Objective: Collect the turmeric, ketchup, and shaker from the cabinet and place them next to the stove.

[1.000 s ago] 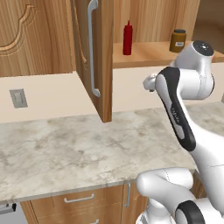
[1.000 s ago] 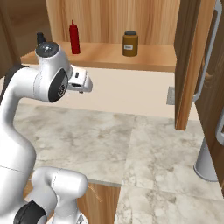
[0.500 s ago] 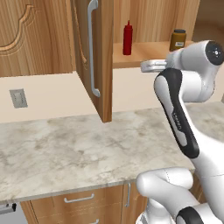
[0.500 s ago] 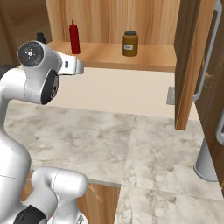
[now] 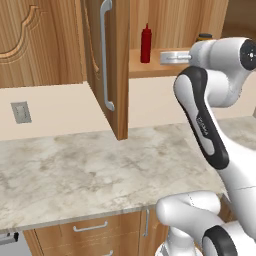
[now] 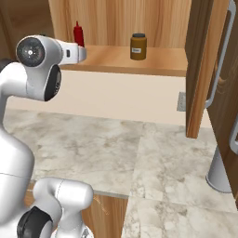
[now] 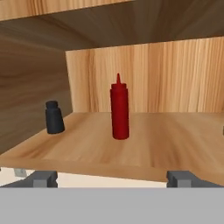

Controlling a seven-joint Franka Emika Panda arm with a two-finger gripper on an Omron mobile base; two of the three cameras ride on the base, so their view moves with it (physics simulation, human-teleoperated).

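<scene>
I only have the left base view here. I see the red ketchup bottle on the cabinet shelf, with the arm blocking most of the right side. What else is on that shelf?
Observer: A small dark shaker stands left of the ketchup in the hand view, apart from it.
Operator: And the turmeric jar?
Observer: The turmeric jar stands upright on the shelf, well to the right of the ketchup in the right base view.
Operator: Is the gripper ready?
Observer: The gripper is open, short of the shelf edge, with the ketchup centred between its fingertips.
</scene>
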